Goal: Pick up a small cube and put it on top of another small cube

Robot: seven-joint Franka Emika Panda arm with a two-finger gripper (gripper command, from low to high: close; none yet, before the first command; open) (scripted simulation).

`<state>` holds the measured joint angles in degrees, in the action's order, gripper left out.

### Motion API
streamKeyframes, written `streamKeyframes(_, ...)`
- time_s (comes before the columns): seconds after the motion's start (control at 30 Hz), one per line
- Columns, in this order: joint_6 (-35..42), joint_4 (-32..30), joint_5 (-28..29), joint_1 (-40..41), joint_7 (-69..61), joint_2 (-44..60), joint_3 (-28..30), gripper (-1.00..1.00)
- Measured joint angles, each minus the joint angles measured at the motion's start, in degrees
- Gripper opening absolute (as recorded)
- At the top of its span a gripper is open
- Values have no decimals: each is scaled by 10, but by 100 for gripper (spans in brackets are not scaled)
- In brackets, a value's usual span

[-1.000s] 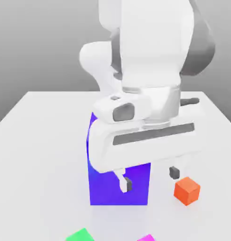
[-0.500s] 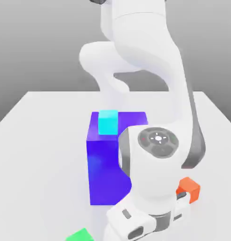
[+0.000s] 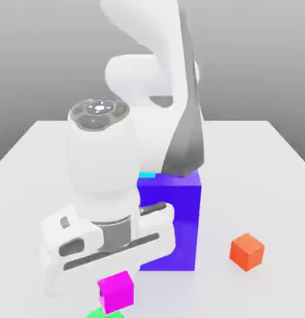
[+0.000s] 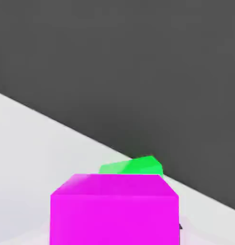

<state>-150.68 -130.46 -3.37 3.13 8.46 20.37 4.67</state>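
The small magenta cube [image 3: 115, 290] hangs just under my hand near the table's front edge, with my gripper [image 3: 116, 282] shut on it. The cube appears large and close in the hand view [image 4: 114, 215]. A sliver of the small green cube [image 3: 104, 313] peeks out below the magenta one at the bottom of the exterior view. In the hand view the green cube [image 4: 133, 166] lies just beyond the magenta cube, partly hidden by it. My fingers are hidden by the hand and the cube.
The big blue-purple block [image 3: 176, 223] stands right behind my hand, toward the exterior view's right. A strip of the cyan cube [image 3: 146, 175] shows on top of it. An orange cube [image 3: 246, 251] sits on the white table [image 3: 30, 174] at the exterior view's right.
The arm swung from the exterior view's right to its left, across the blue block's front. The magenta cube left the bottom right-of-centre and now hangs under the hand above the green cube.
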Motion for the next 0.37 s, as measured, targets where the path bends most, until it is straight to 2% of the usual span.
streamKeyframes(0.03, -15, 1, -3, 2, -3, 16, -2, 100)
streamKeyframes(0.23, -23, 1, -4, 3, -4, 24, -2, 100)
streamKeyframes(0.37, 28, -2, 5, -2, 2, -31, 5, 100)
